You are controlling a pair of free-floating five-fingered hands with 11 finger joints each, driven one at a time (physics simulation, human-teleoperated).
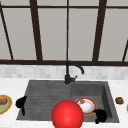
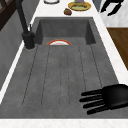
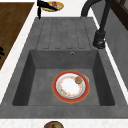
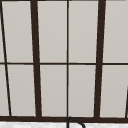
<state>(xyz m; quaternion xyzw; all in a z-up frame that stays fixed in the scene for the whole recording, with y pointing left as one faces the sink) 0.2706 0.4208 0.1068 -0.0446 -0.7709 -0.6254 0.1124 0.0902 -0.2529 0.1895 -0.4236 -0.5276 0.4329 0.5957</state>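
Low, left hand (image 1: pixel 21 102) hovers over sink's (image 1: pixel 45 90) left edge, fingers (image 2: pixel 91 99) straight.

I see a round plate (image 3: pixel 70 86) with an orange-red rim and white centre lying flat on the basin floor, lower centre of the right side view, with a small brown morsel (image 3: pixel 78 79) on its upper right edge.

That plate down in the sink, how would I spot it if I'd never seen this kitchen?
Start at the grey sink under the black tap and look into its deep basin. The plate lies flat on the bottom, white with a red-orange rim and a small brown morsel on it, unlike the yellow-rimmed plate on the counter.
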